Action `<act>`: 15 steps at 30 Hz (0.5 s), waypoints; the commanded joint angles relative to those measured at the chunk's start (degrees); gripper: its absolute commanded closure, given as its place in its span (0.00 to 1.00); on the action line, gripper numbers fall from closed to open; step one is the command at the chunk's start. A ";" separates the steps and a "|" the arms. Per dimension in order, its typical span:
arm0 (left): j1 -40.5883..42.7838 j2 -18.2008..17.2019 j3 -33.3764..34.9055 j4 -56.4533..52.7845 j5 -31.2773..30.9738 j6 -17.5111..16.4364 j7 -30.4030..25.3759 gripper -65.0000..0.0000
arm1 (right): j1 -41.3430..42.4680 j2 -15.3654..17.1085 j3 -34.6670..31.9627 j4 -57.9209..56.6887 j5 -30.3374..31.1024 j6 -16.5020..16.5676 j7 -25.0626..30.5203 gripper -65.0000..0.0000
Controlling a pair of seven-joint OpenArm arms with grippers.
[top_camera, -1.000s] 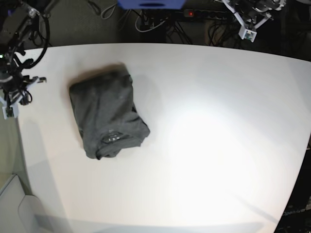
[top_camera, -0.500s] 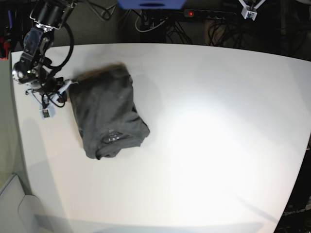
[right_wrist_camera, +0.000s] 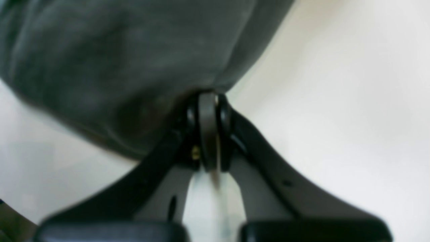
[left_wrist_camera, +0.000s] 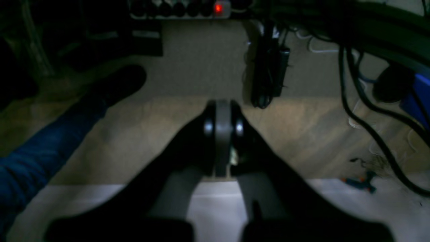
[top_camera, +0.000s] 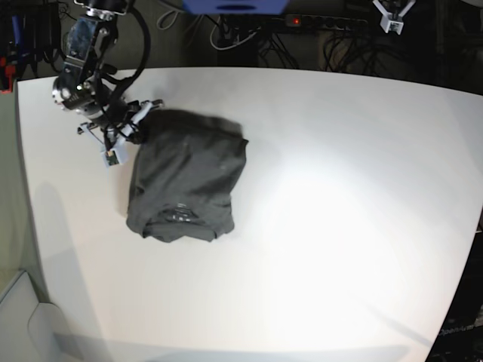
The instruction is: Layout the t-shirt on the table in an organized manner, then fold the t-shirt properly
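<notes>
The dark grey t-shirt (top_camera: 189, 177) lies folded in a compact bundle on the left part of the white table (top_camera: 339, 226), collar end toward the front. My right gripper (top_camera: 142, 119) is shut, its tips pressed against the bundle's far left corner. In the right wrist view the shut gripper (right_wrist_camera: 208, 101) meets the edge of the t-shirt (right_wrist_camera: 117, 67), and no cloth shows between the fingers. My left gripper (left_wrist_camera: 221, 111) is shut on nothing, beyond the table's far edge and over the floor; it is also at the top right of the base view (top_camera: 392, 21).
A power strip with a red light (top_camera: 296, 21) and tangled cables (left_wrist_camera: 369, 117) lie on the floor behind the table. A leg in blue jeans (left_wrist_camera: 50, 144) shows there too. Bare white table (right_wrist_camera: 336, 101) stretches right of the shirt.
My right arm swept in from the left edge to the shirt's far corner. The bundle's far end shifted right and it turned. The left gripper stayed up at the back.
</notes>
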 commanded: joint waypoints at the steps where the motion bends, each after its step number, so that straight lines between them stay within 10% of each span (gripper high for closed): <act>1: 0.39 -0.50 -0.16 0.29 -0.30 -0.21 -0.25 1.00 | 0.27 0.33 1.07 0.65 -0.58 0.17 -0.73 1.00; 15: -7.17 -0.41 3.89 -13.69 -0.30 -0.30 -6.84 1.00 | -8.26 -1.34 11.09 19.99 -0.67 0.17 -0.82 1.00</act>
